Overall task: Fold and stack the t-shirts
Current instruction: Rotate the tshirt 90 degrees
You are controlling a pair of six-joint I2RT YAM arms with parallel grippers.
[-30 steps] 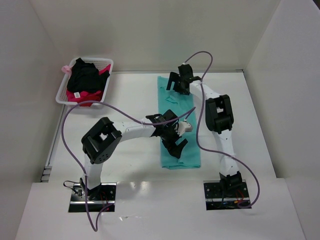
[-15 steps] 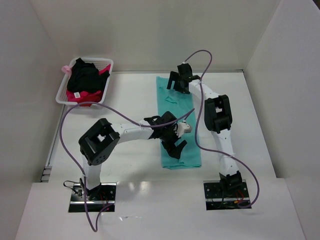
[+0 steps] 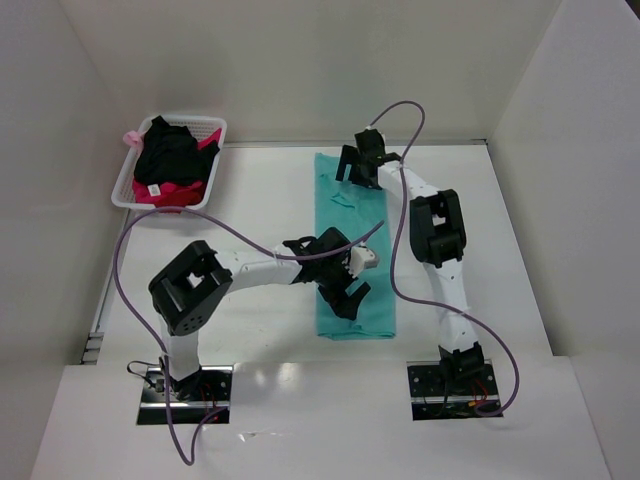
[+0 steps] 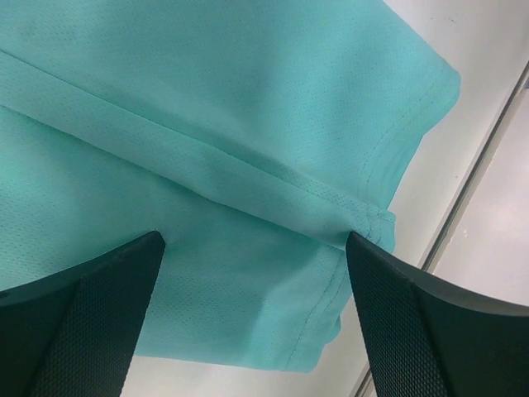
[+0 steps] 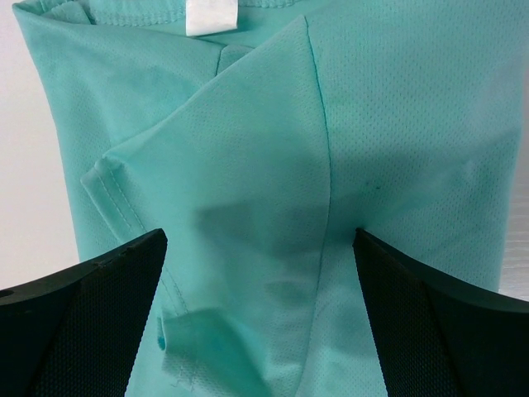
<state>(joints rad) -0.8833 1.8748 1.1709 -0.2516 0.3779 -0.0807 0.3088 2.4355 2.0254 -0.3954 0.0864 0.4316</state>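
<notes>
A teal t-shirt lies on the white table as a long narrow strip, both sides folded in. My left gripper is open above its near hem end; the left wrist view shows the hem corner between the spread fingers. My right gripper is open above the collar end; the right wrist view shows the collar with its white label and a folded sleeve. Neither gripper holds cloth.
A white basket at the far left holds black and red or pink garments. White walls enclose the table on three sides. The table's near edge lies just beyond the shirt's hem.
My left gripper has shifted a little left and toward the near end of the shirt. The shirt's near end now lies slightly further left. The right gripper has barely moved.
</notes>
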